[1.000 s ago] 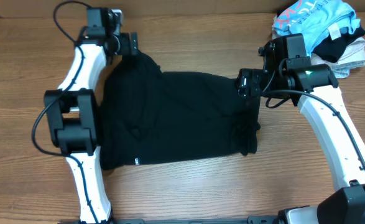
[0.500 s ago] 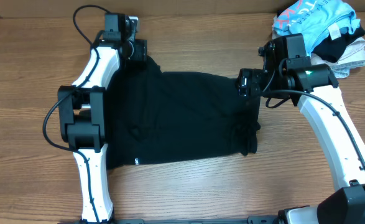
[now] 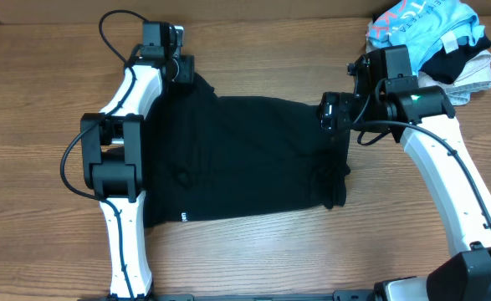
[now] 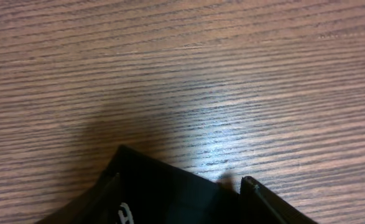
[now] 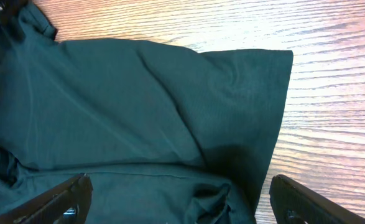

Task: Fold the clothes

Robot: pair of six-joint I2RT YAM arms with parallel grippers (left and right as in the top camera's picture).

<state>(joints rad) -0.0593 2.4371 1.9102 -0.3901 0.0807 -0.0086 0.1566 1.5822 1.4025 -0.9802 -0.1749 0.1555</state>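
A black garment (image 3: 245, 159) lies spread flat on the wooden table. It fills most of the right wrist view (image 5: 107, 106), with a sleeve end at the right. My left gripper (image 3: 186, 71) is at the garment's far left corner. In the left wrist view the jaws (image 4: 179, 186) have black cloth (image 4: 170, 199) between them and are still part open. My right gripper (image 3: 333, 113) hovers over the garment's far right edge. Its jaws (image 5: 179, 199) are wide open and empty above wrinkled cloth.
A pile of other clothes (image 3: 429, 38), blue, white, black and grey, sits at the back right corner just behind my right arm. Bare wooden table (image 3: 36, 100) surrounds the garment on the left, front and right.
My left arm has shifted to the right, and its gripper moved slightly right and forward. It is still moving slowly. The right arm has not moved.
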